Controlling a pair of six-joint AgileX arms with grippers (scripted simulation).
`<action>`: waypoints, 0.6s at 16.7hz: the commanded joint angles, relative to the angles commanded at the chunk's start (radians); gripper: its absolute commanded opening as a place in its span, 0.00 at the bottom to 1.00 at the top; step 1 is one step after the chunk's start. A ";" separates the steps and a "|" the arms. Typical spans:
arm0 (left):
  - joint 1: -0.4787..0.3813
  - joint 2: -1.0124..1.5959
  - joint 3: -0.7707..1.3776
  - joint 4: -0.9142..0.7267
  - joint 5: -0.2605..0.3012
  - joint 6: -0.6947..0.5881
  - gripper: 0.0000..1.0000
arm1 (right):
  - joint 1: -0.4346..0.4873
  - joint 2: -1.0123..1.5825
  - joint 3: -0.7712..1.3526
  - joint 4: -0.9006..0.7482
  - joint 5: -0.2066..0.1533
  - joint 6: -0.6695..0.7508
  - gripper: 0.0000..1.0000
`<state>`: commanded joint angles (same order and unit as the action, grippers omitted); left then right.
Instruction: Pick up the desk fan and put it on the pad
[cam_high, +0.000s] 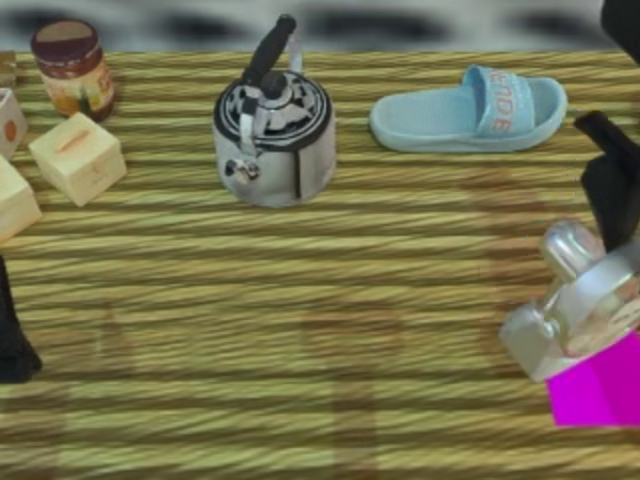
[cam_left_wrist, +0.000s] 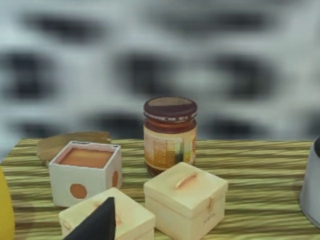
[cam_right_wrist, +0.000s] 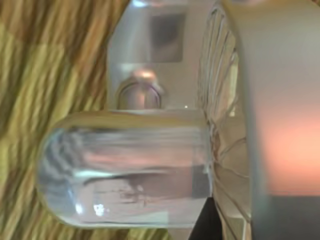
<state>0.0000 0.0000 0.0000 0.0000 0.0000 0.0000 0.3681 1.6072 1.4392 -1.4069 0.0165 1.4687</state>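
Where the striped surface (cam_high: 300, 300) runs out at the right edge of the top view, the desk fan (cam_high: 585, 300) lies tilted over, its blocky silver base toward the middle of the frame and its ring guard cut off by the border. Its lower right side overlaps the pad (cam_high: 600, 392), a magenta sheet in the lower right corner. The right end effector (cam_high: 612, 185) is a black shape coming down onto the fan from the upper right; from here I cannot tell whether its fingers are closed on the fan or apart. Its wrist view is filled by the fan's rounded motor housing (cam_right_wrist: 125, 167) and the wire guard, pressed very close to the lens. Well apart from all this, along the upper part of the frame, a silver-and-black kettle (cam_high: 272, 130) stands near the upper centre, and a pale blue slipper (cam_high: 470, 108) lies to its right, above the fan. At the upper left sit a brown-lidded jar (cam_high: 72, 68) and a cluster of pale wooden boxes (cam_high: 77, 157). Nothing lies between the fan and the pad. The left end effector (cam_high: 15, 340) is parked at the left edge, lower down; whether it is open or closed I cannot tell.
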 joint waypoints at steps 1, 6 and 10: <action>0.000 0.000 0.000 0.000 0.000 0.000 1.00 | -0.016 -0.017 -0.024 0.000 0.002 0.085 0.00; 0.000 0.000 0.000 0.000 0.000 0.000 1.00 | -0.077 -0.077 -0.107 0.003 0.006 0.357 0.00; 0.000 0.000 0.000 0.000 0.000 0.000 1.00 | -0.087 -0.087 -0.120 0.004 0.007 0.392 0.00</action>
<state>0.0000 0.0000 0.0000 0.0000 0.0000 0.0000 0.2808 1.5203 1.3197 -1.4032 0.0232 1.8610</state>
